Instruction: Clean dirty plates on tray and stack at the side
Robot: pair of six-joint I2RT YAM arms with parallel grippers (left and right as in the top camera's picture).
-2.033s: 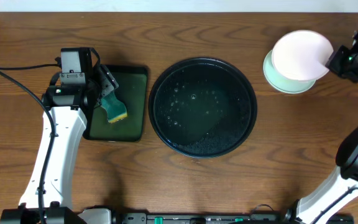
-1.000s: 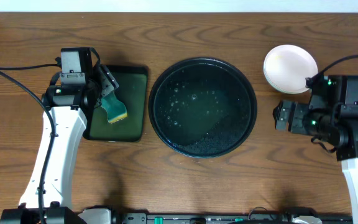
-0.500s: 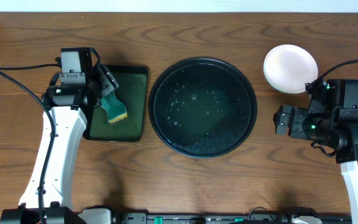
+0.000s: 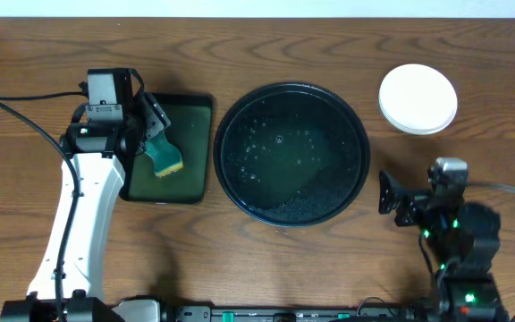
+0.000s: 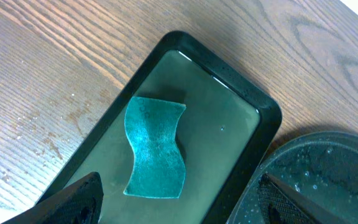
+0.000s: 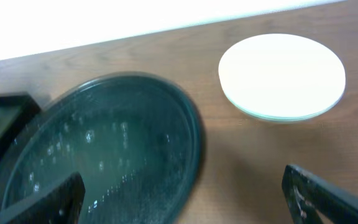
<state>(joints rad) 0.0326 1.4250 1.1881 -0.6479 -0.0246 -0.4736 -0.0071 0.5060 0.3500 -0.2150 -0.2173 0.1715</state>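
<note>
Looked down on a brown wooden table [image 4: 240, 45] with a robot arm at each side. Found the plates [image 4: 417, 98] stacked on the bare wood at the table's far right, well apart from the tray [image 4: 266, 179]. Showed a white plate on top and, in the right wrist view, a thin pale mint edge just beneath it. Could not count the stack for certain. Showed no plate on the large round black tray at the centre, only a film of water and scattered bubbles. Judged the task as good as finished, with nothing left on the tray to wash or carry.

Showed the right gripper [image 6: 185, 202] low over the wood beside the tray's right rim, clear of the stack. Had its jaws spread wide, with nothing between them. Showed the left gripper [image 5: 179, 202] above a small dark green tray [image 4: 190, 134] to the left of the black one. Had those jaws parted as well, one to each side of a teal sponge [image 5: 155, 146] lying flat and ungripped on the green tray.

Judged the plates to be light, stiff and smooth, probably damp and so slippery, and perhaps breakable, though could not tell the material. Would call for a pinch at the raised rim, one finger over the lip and one under. Would mean taking only the top plate's edge, since the plates nest closely.
</note>
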